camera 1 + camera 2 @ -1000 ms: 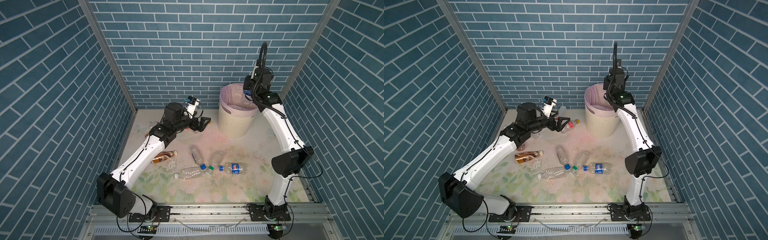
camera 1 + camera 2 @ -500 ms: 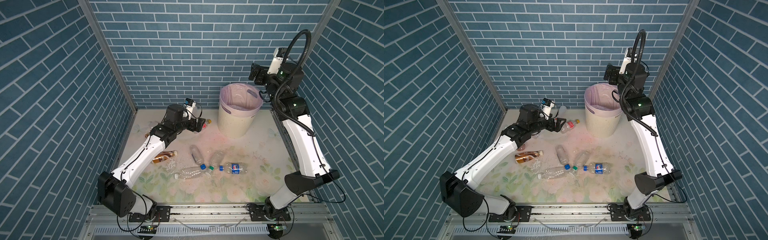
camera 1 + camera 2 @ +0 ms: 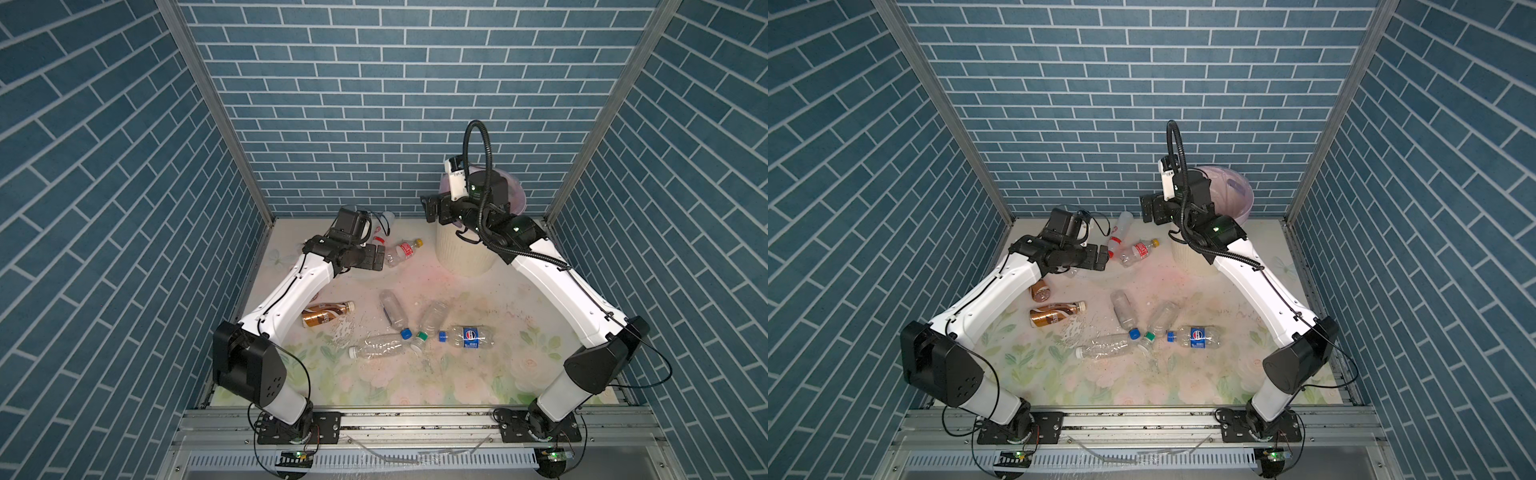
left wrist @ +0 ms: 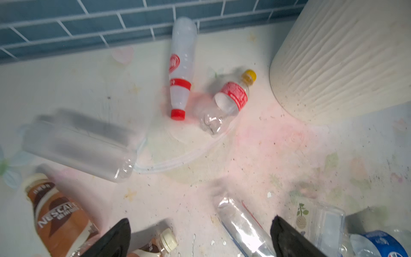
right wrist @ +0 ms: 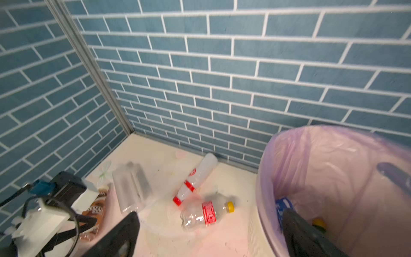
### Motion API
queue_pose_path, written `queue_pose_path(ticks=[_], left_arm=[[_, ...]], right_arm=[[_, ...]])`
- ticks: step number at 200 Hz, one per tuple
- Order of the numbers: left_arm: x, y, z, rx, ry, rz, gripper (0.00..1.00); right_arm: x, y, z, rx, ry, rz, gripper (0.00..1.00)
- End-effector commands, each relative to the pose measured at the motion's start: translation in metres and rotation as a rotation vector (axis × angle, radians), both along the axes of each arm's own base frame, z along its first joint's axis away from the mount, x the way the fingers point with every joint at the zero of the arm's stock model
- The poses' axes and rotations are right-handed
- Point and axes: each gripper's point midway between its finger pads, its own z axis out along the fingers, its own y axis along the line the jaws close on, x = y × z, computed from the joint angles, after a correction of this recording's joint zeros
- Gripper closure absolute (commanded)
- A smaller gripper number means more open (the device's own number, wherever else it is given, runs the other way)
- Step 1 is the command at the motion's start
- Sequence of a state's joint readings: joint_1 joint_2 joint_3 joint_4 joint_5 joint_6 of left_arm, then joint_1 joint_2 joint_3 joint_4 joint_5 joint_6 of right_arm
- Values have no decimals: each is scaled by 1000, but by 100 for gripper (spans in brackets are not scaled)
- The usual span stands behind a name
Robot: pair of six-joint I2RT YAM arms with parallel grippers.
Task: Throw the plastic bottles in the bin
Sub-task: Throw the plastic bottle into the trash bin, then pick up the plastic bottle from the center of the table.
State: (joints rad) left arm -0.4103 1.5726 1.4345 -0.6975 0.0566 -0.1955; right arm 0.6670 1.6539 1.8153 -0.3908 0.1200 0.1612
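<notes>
Nine bottles [image 3: 1196, 336] lie on the desk [image 3: 478, 374]: two brown [image 3: 1054, 314] [image 3: 1040, 291], one white [image 3: 1120, 230], six clear [image 3: 1123, 307]. Two of them carry red labels, one a blue one. One bin [image 3: 461, 253]; how many bottles it holds cannot be told. Two arms [image 3: 291, 291] [image 3: 561, 286].

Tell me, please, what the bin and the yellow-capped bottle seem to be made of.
The bin: likely matte cream plastic, with moulded ribs down its wall. The yellow-capped bottle: thin, clear, glossy plastic, see-through and dented, with a red label.
</notes>
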Motion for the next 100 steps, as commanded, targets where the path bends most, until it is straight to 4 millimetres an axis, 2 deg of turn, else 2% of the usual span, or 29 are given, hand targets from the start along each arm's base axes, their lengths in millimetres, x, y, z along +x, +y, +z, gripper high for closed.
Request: queue_pose_path(ticks=[1,27,55,100], left_arm=[[-26,-15,-37,-85,179,-28,1],[-35,-33,-61,-175,276,-19,1],[-43,-51,-85,-185,346,-20,1],[-48,-79,-115,-174,419,-33,1]], right_arm=[[-10,11,-39,-29,93,20,1],[-24,13,-62,-46,125,31,1],[-34,2,-78,-43,150,13,1],[-46,-16,-84,-40,143,-18,1]])
